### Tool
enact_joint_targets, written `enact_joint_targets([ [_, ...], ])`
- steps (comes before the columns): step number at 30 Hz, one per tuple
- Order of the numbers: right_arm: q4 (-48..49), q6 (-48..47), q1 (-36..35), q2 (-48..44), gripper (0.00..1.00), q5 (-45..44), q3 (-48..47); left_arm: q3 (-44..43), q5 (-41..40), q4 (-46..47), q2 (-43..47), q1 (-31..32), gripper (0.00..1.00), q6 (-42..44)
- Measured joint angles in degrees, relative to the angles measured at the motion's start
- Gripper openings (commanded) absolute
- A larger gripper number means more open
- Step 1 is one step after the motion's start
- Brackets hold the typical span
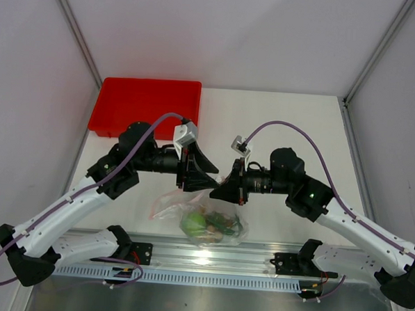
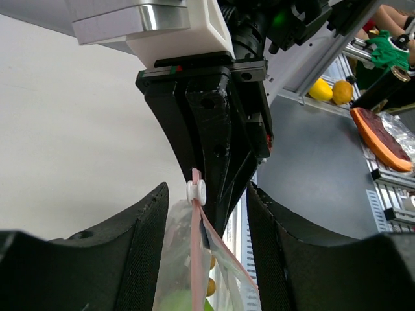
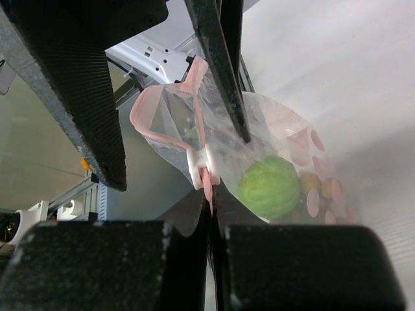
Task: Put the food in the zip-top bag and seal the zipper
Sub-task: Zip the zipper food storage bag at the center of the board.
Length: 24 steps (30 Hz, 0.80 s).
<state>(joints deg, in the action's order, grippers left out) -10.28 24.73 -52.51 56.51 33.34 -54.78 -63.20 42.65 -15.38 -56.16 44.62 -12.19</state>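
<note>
Your right fingers (image 3: 162, 272) are pressing together, pinching the pinkish press-seal zipper strip (image 2: 194, 259) of the small clear crinkly plastic bag (image 3: 285, 129), right beside its small white slider (image 3: 200, 167). Your left fingers (image 2: 130, 259) are standing partly spread, one on each side of that strip, not visibly touching it. The bag is hanging from your right fingers above the white worktop (image 1: 299, 125) between the arms, holding the round lime-green fruit (image 3: 269, 186), tan-brown round fruits (image 3: 311, 184) and thin green leaves (image 1: 235, 225).
</note>
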Motion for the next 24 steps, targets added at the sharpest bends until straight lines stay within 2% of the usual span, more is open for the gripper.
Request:
enact_joint_targets([
  [6, -0.6, -0.1, -0.3, -0.2, 0.00, 0.0, 0.0, -0.4, 1.8, -0.2, -1.8, 0.0, 0.49, -0.5],
  [9, -0.7, -0.2, -0.3, -0.5, 0.00, 0.0, 0.0, -0.6, 2.1, -0.6, -2.6, 0.0, 0.43, -0.7],
  [11, -0.7, -0.2, -0.4, -0.6, 0.00, 0.0, 0.0, -0.8, 2.4, -0.8, -3.1, 0.0, 0.36, -0.9],
  [13, -0.8, -0.2, -0.5, -0.6, 0.00, -0.2, 0.0, -1.0, 2.6, -1.2, -3.2, 0.0, 0.22, -1.1],
  [14, -0.8, -0.1, -0.6, -0.6, 0.00, -0.3, 0.0, -1.0, 2.6, -1.3, -3.2, 0.0, 0.14, -1.2],
  [15, -0.8, -0.1, -0.7, -0.6, 0.00, -0.5, 0.0, -1.1, 2.6, -1.4, -3.2, 0.0, 0.01, -1.2],
  [24, 0.9, 3.1, -2.7, -2.9, 0.00, -9.6, 1.6, -2.0, 2.4, -1.9, -3.2, 0.0, 0.01, -1.5],
])
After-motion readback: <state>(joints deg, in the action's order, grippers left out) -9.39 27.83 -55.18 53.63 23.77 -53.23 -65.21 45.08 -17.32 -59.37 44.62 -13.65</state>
